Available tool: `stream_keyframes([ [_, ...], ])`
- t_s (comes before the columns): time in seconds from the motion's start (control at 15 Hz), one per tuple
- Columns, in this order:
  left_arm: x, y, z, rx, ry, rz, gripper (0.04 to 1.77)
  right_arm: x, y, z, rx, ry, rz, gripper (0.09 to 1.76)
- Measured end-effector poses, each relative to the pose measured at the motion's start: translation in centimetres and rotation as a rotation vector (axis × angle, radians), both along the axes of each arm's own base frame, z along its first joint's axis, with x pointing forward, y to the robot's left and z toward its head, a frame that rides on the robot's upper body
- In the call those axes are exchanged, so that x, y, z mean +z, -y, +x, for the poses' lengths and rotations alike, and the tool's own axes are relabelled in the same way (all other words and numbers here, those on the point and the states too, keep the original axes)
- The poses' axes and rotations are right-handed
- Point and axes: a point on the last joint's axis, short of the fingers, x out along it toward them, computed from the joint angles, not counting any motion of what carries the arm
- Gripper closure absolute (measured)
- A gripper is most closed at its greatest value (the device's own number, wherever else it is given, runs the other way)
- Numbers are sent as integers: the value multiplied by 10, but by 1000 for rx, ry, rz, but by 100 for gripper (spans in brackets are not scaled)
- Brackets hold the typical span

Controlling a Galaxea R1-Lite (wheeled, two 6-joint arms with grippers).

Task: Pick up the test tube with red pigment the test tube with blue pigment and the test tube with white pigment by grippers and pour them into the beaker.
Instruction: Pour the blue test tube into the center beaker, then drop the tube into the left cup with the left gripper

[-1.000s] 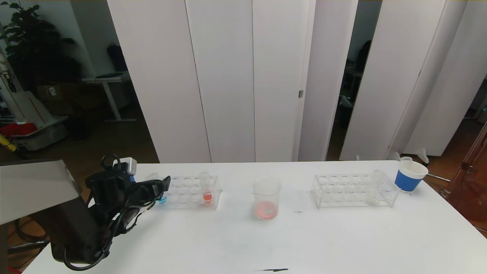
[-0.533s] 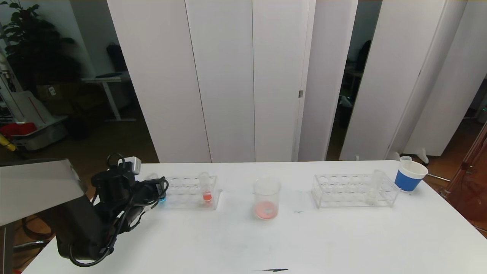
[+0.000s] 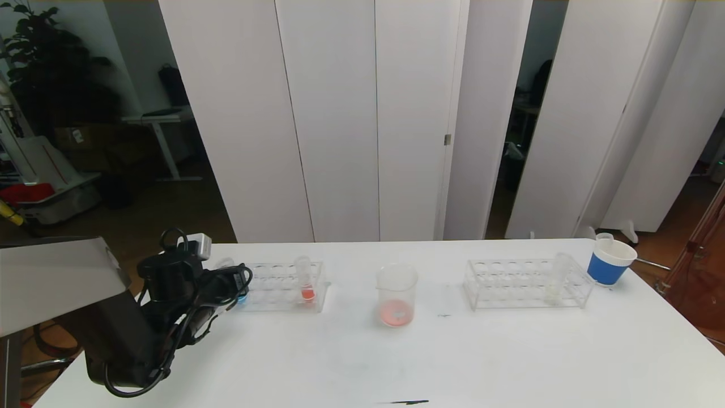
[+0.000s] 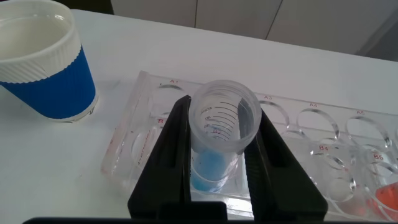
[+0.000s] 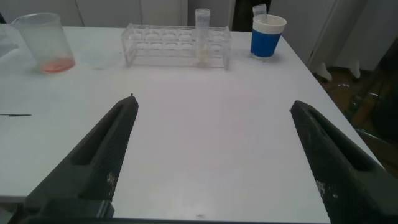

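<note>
My left gripper (image 3: pixel 240 281) is shut on the test tube with blue pigment (image 4: pixel 219 132), which still stands in the second hole from the end of the left rack (image 4: pixel 144 111); its black fingers (image 4: pixel 171 149) press on both sides of the tube. The test tube with red pigment (image 3: pixel 306 281) stands in the same rack, farther along. In the middle of the table stands the beaker (image 3: pixel 397 294), with reddish liquid at its bottom. The test tube with white pigment (image 5: pixel 202 35) stands in the right rack (image 3: pixel 512 286). My right gripper (image 5: pixel 211 106) hangs open over bare table, apart from everything.
A blue-banded paper cup (image 3: pixel 609 262) sits at the table's far right corner beyond the right rack. Another such cup (image 4: pixel 45 61) stands close beside the left rack's end. A thin dark mark (image 3: pixel 409 402) lies near the front edge.
My left gripper has shut on the blue tube, having stood open around it a second ago, and the arm has shifted slightly. Nothing else has moved.
</note>
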Motion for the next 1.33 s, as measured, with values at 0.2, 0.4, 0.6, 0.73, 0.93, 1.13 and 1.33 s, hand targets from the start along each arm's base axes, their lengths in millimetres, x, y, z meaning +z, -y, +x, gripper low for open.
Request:
stream_keyframes([
  [0.2, 3, 2, 0, -5, 7, 1, 123, 0, 0, 0, 1, 0, 0, 10],
  [0.4, 11, 6, 1, -15, 25, 8, 123, 0, 0, 0, 1, 0, 0, 10],
  [0.6, 21, 10, 1, -31, 12, 24, 123, 0, 0, 0, 1, 0, 0, 10],
  [0.73, 30, 12, 0, -38, 24, 29, 123, 0, 0, 0, 1, 0, 0, 10],
  [0.93, 45, 15, -2, -53, 51, 60, 123, 0, 0, 0, 1, 0, 1, 10],
  [1.13, 59, 18, -6, -62, 50, 70, 123, 0, 0, 0, 1, 0, 0, 10],
  [1.33, 79, 18, -13, -70, 46, 70, 123, 0, 0, 0, 1, 0, 0, 10],
])
